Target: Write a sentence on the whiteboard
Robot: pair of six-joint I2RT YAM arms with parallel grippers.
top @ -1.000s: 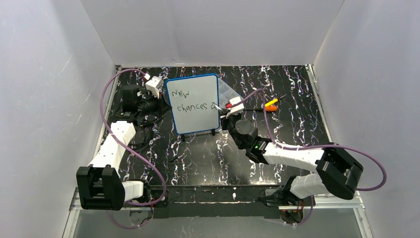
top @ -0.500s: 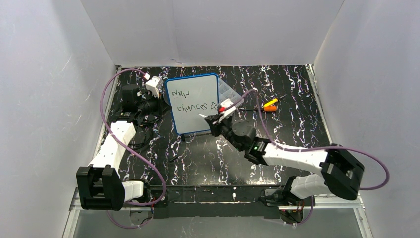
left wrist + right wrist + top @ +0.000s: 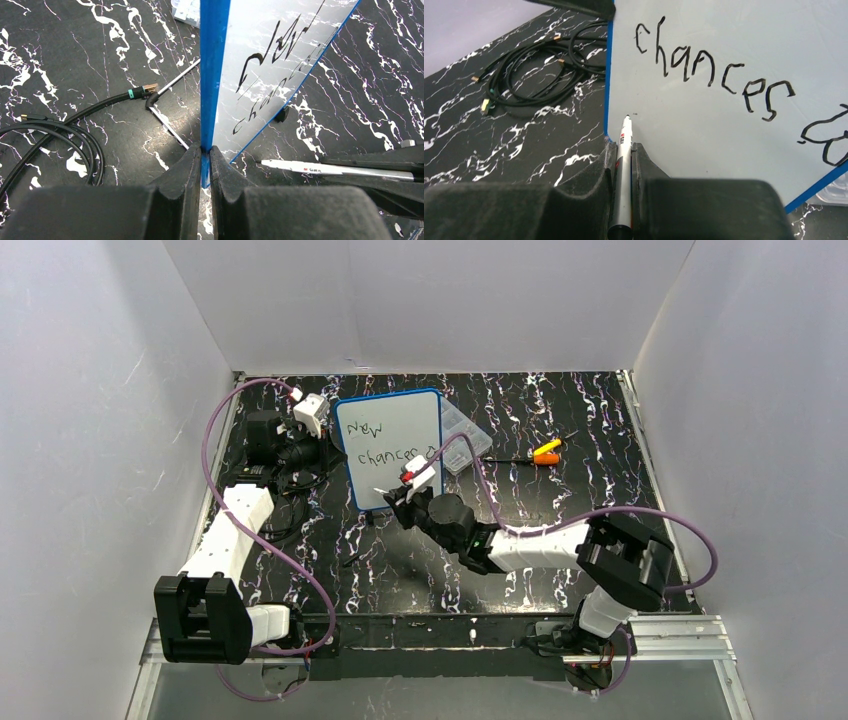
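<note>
The right jaws are pinched around a pen [image 3: 623, 170], a silvery barrel with red print that lies straight along the gap between them. Its tip points at the lower left part of the whiteboard [image 3: 724, 125], just inside the blue frame and below the writing; whether the tip touches the white face cannot be told. The left jaws are pressed together on the blue frame at the board's left edge, one on each face of it. The whiteboard stands upright on the dark marbled surface [image 3: 600, 420], on its far half and a little left of centre, with its written face towards the near side. The sentence [image 3: 390, 457] is in thin black handwriting: "New" on the top line and "chances" on the line below. After that comes a looped stroke, partly covered by the right arm in the top view and cut off at the edge of the right wrist view. A bundle of black cables [image 3: 539, 70] lies on the surface left of the board. A clear plastic box [image 3: 462, 435] sits just beyond the board's right edge, and two screwdrivers, one yellow-handled and one orange-handled, lie farther to the right, well apart from the board.
</note>
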